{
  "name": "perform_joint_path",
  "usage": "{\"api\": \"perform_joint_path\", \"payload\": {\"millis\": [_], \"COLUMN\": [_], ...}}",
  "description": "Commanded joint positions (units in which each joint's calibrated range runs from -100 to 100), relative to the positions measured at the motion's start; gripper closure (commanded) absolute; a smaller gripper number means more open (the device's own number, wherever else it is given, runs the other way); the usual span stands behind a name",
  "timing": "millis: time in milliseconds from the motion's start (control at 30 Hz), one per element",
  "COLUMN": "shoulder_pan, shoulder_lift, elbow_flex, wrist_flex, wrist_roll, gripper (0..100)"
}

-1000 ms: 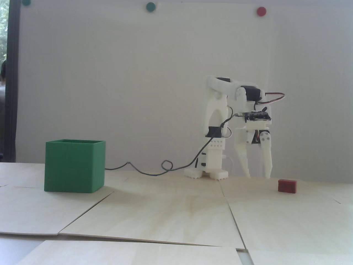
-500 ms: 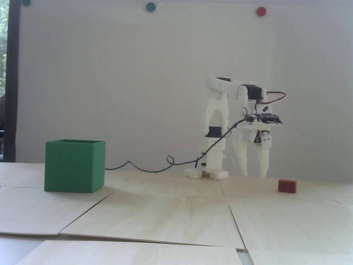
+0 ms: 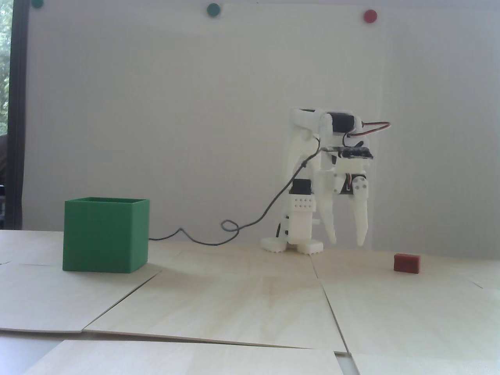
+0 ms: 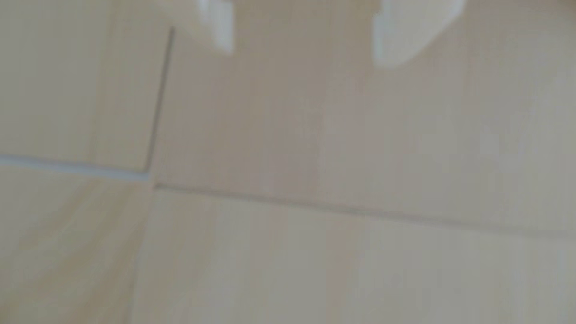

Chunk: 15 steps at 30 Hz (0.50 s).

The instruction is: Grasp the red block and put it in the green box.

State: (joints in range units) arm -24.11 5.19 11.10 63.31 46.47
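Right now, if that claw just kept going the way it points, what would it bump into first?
Probably bare wooden tabletop. The open gripper points straight down; the red block sits off to its right.

From my remote station, I saw pale wooden boards (image 3: 234, 300) covering the table, laid edge to edge with thin seams between them; the wrist view showed the same boards (image 4: 343, 124), blurred, with seams crossing. A white wall (image 3: 175, 117) stood behind. Near its top sat two green dots (image 3: 213, 9) (image 3: 37, 3) and one red dot (image 3: 370, 16). A dark window frame (image 3: 17, 117) ran down the left edge.
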Motion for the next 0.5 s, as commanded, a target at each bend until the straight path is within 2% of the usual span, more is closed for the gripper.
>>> {"api": "perform_joint_path", "payload": {"millis": [0, 233, 467], "shoulder_pan": [3.32, 3.16, -9.54], "shoulder_lift": [3.69, 7.96, 4.64], "elbow_flex": [-11.81, -18.38, -18.02], "wrist_flex": [-0.49, -1.09, -1.09], "wrist_roll": [-0.24, -0.35, -0.29], "gripper": [84, 84, 84]}}
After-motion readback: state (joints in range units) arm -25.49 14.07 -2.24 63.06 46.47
